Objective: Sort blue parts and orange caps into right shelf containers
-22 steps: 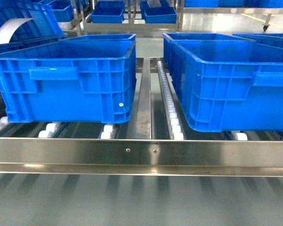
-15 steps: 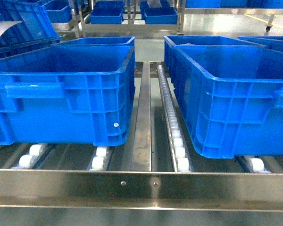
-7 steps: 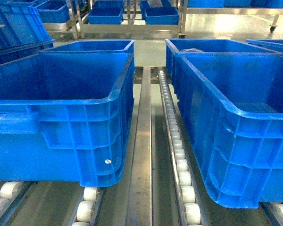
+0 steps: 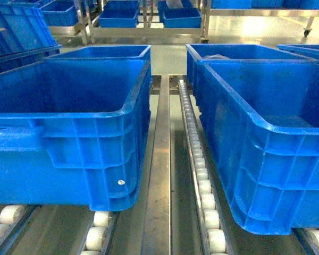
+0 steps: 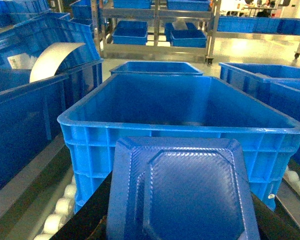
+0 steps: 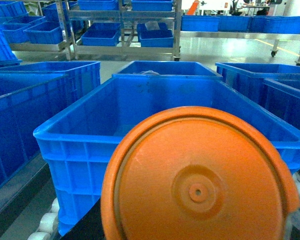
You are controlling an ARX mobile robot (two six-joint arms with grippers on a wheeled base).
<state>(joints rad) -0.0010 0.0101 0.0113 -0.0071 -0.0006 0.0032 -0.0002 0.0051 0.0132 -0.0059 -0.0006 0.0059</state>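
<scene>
A square blue part with a raised octagonal centre fills the lower left wrist view, held in my left gripper; its dark fingers show at both sides. It hangs just before the rim of a right shelf container. A round orange cap fills the lower right wrist view, held by my right gripper, in front of another blue crate. The head view shows both crates, left and right, but neither gripper.
White roller tracks and a steel centre rail run between the crates. More blue crates stand behind them, and racks with small bins at the back. A curved white sheet sticks out of a crate at the left.
Over the earlier frames the head view closed in on the two crates and the steel front bar dropped out of sight. In the last half second nothing has shifted.
</scene>
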